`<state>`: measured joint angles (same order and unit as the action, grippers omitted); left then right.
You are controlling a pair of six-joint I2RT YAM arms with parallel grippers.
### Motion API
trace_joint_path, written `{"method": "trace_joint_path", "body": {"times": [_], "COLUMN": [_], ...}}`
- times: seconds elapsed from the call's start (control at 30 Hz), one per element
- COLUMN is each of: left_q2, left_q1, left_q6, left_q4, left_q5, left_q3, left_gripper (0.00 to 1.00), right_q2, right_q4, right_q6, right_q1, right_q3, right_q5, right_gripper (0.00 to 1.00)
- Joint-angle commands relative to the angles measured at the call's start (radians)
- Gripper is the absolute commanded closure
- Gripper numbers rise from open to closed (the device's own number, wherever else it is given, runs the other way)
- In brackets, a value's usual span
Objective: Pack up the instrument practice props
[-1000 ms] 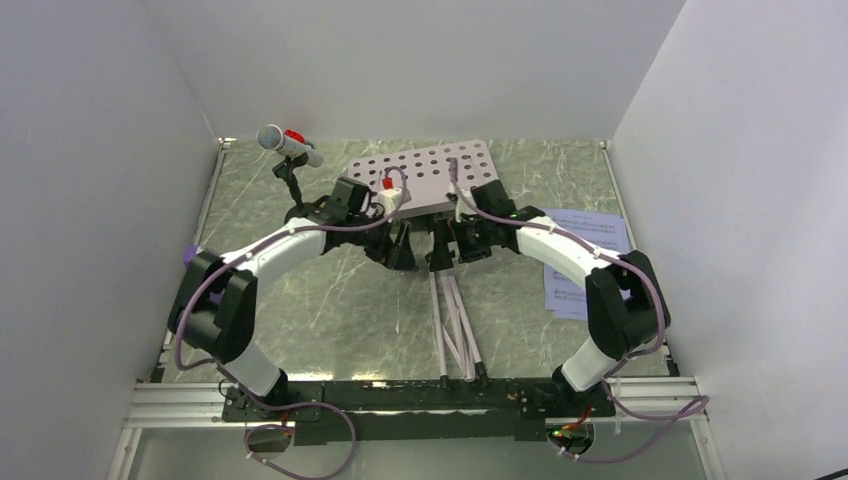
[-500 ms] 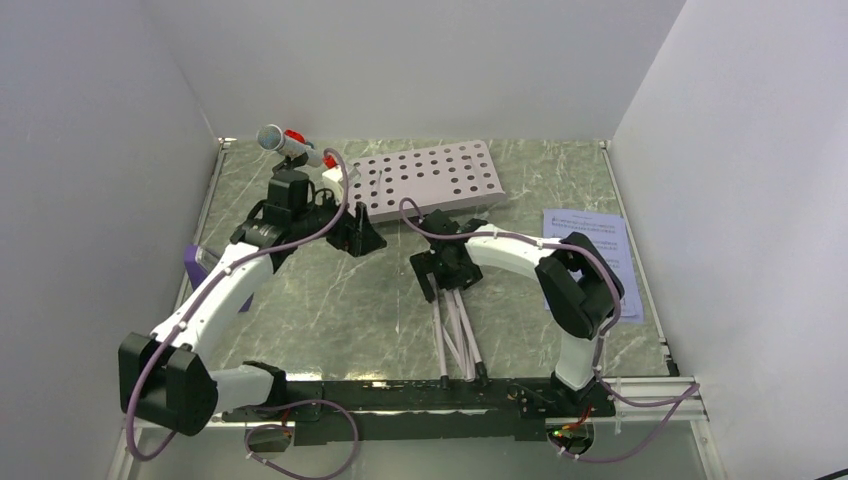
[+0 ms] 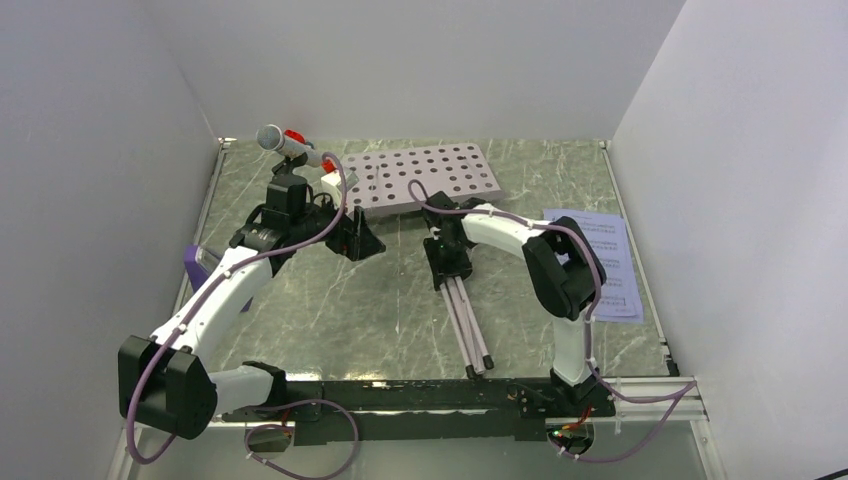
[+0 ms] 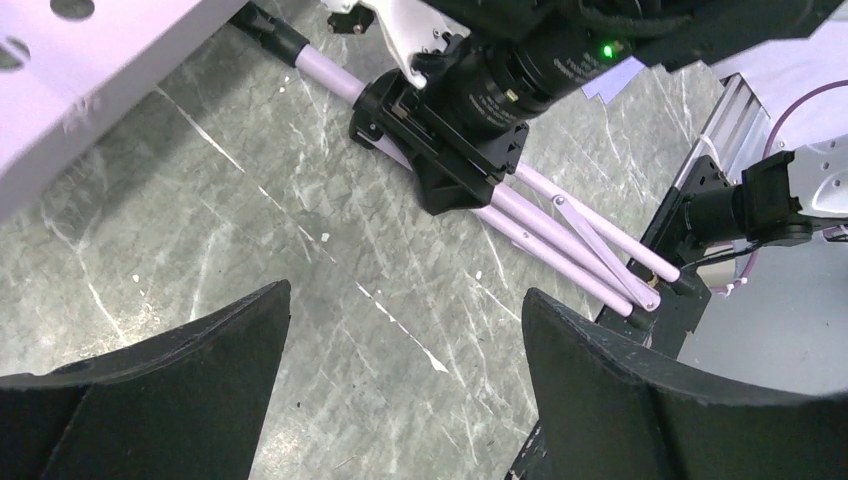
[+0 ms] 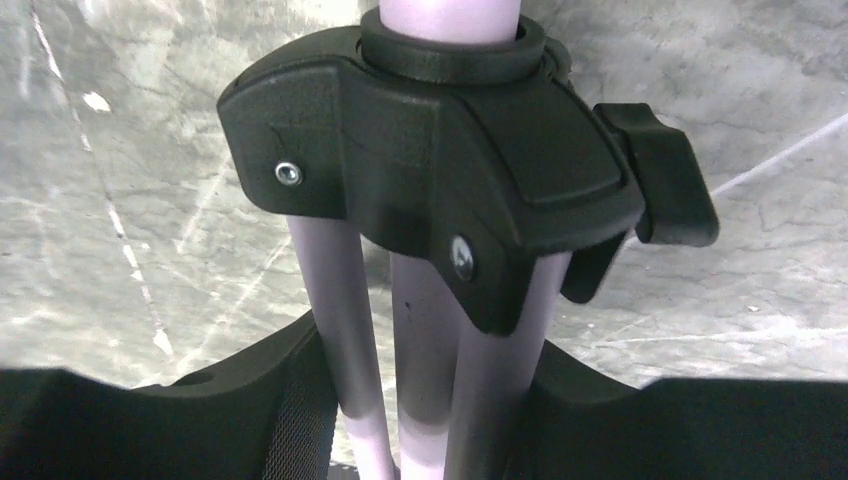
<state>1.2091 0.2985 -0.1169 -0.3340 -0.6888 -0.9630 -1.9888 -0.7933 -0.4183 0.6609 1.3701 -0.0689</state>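
Note:
The grey perforated music stand lies flat, its tray (image 3: 425,180) at the back and its pale tripod legs (image 3: 468,322) pointing toward the near edge. My right gripper (image 3: 447,262) is shut on the legs just below the black collar (image 5: 450,170); both fingers press the bunched tubes (image 5: 430,400). My left gripper (image 3: 360,240) hovers open to the left of the stand, over bare table (image 4: 405,330). The silver microphone (image 3: 285,145) stands at the back left. Pale lavender sheet-music pages (image 3: 600,262) lie at the right. The purple metronome (image 3: 195,262) shows at the left wall.
A small red thing (image 3: 293,134) sits just behind the microphone head. White walls close in the marble table (image 3: 330,310) on three sides. The black rail (image 3: 420,395) with both arm bases runs along the near edge.
The right gripper has closed on the stand's legs, and the spread legs have drawn together into one bundle. The left arm pulled away from the tray to the left a second ago, then stayed put.

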Motion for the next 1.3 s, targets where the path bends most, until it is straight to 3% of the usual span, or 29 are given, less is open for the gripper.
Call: {"method": "trace_joint_path", "body": {"times": [0.0, 0.13, 0.23, 0.5, 0.53, 0.57, 0.67, 0.73, 0.77, 1.0, 1.27], "left_q2": [0.001, 0.003, 0.019, 0.087, 0.088, 0.089, 0.093, 0.096, 0.097, 0.048, -0.031], "left_q1": [-0.005, -0.006, -0.005, -0.005, -0.005, -0.006, -0.006, -0.005, -0.005, -0.004, -0.011], "left_q6": [0.003, 0.015, 0.038, 0.063, 0.072, 0.084, 0.122, 0.144, 0.150, 0.183, 0.211], "left_q4": [0.038, 0.017, -0.021, -0.092, -0.099, -0.107, -0.126, -0.137, -0.147, -0.145, -0.115], "left_q5": [-0.021, -0.007, 0.003, 0.019, 0.021, 0.021, 0.032, 0.043, 0.043, 0.052, 0.143], "left_q3": [0.005, -0.015, -0.055, -0.149, -0.149, -0.151, -0.152, -0.158, -0.166, -0.179, -0.112], "left_gripper": [0.11, 0.11, 0.11, 0.11, 0.11, 0.11, 0.09, 0.08, 0.02, 0.03, 0.03], "right_q2": [-0.105, -0.007, 0.021, -0.131, -0.142, -0.145, -0.152, -0.122, -0.090, 0.220, 0.490], "right_q4": [0.044, 0.098, 0.064, 0.064, 0.073, 0.085, 0.102, 0.101, 0.102, 0.156, 0.246], "right_q6": [-0.106, -0.237, -0.291, -0.257, -0.245, -0.228, -0.187, -0.148, -0.130, -0.017, 0.083], "right_q1": [-0.077, -0.109, -0.106, -0.103, -0.103, -0.105, -0.126, -0.133, -0.132, -0.132, -0.135], "right_q3": [-0.023, -0.060, -0.031, 0.099, 0.094, 0.088, 0.085, 0.094, 0.095, -0.003, -0.140], "right_q5": [-0.072, -0.121, -0.066, -0.124, -0.133, -0.135, -0.156, -0.149, -0.136, -0.024, -0.022], "right_gripper": [1.00, 1.00, 1.00, 1.00, 0.97, 0.85, 0.39, 0.13, 0.02, 0.00, 0.00]}}
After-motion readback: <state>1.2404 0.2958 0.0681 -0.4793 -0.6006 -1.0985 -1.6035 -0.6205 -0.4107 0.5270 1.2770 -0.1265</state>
